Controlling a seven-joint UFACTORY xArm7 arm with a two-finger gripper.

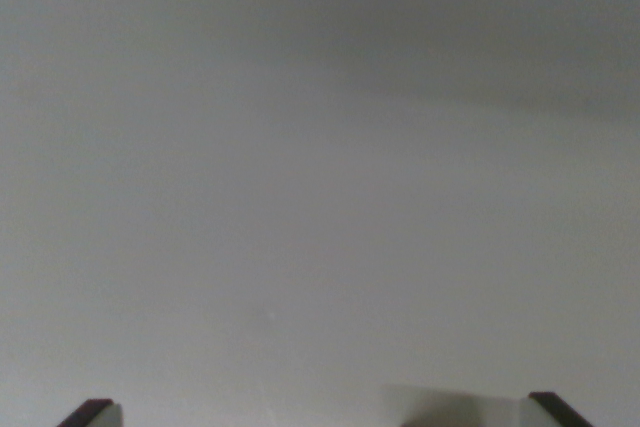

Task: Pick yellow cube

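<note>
Wrist view shows a blurred, plain grey surface filling nearly the whole frame, darker toward the top. Only the two fingertips of the gripper show, one dark tip at the bottom left and one at the bottom right, set wide apart with nothing between them and nothing touched. A faint shadow lies beside the right tip. The yellow cube is out of sight.

The surface is bare, plain grey-white across the whole wrist view. Only the two dark fingertips of the pincer enter at the bottom corners, set wide apart, with bare surface between them. A faint shadow lies beside the fingertip on the wrist view's right.
</note>
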